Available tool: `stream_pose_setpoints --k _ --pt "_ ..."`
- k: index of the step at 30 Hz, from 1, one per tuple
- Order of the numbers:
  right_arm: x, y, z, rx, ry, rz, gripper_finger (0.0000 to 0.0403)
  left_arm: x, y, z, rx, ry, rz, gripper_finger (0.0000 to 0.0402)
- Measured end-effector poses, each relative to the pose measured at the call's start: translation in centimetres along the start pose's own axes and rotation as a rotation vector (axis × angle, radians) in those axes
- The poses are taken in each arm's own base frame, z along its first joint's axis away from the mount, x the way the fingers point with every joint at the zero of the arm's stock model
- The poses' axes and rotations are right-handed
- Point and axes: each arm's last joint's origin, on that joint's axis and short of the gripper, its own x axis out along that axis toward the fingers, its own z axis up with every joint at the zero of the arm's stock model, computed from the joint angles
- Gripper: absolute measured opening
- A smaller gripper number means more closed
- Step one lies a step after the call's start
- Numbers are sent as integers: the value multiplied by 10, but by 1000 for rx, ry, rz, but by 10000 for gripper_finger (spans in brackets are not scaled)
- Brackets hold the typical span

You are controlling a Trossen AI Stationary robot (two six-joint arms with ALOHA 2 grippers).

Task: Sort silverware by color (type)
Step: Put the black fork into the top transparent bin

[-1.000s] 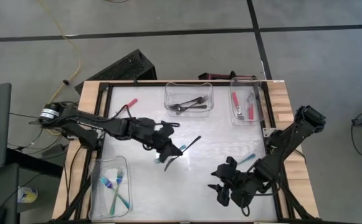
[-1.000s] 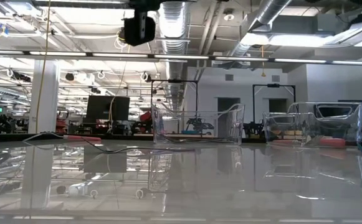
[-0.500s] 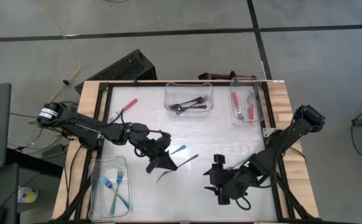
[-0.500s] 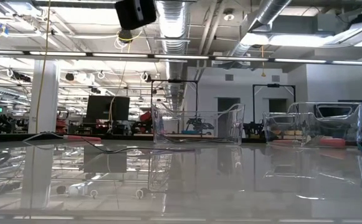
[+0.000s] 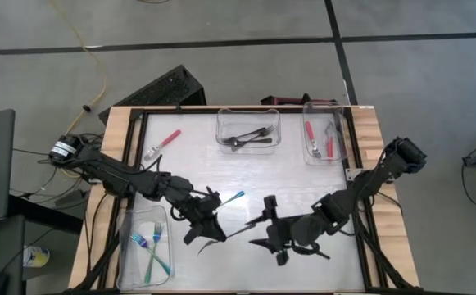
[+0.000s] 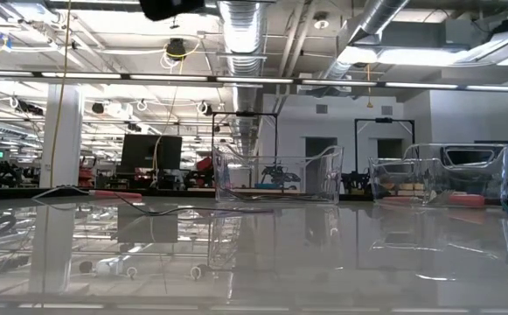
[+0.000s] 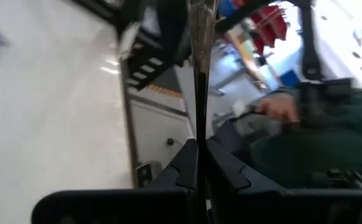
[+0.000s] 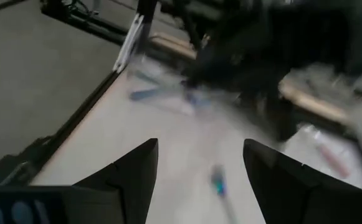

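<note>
Over worktop (image 5: 303,176) middle: your left pincer (image 5: 207,232) clamped tight on black fork (image 5: 236,232), held above surface. Your right pincer (image 5: 264,231) close beside it, fingers (image 8: 131,177) spread wide, empty. Teal fork (image 5: 233,197) lies loose between them. Red fork (image 5: 163,144) near back-left corner. No legible writing.

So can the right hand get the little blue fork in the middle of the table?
Probably yes. The right hand is open and near the blue fork, which lies alone on bare table; the left hand holds a dark fork close by.
</note>
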Motion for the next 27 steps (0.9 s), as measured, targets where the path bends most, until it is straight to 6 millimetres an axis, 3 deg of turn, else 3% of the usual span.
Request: stream_pose_setpoints --k 5,10,19,27 --pt "-5 -6 19 -90 -35 -25 260 1 5 -9 -63 26 114 0" --pt "-9 -13 24 -121 28 -30 260 3 3 -15 -65 40 135 0" --pt "-2 -27 18 -63 71 10 255 3 3 -15 -62 11 165 0" --pt "0 -32 14 -73 116 2 206 3 3 -15 -51 8 169 0"
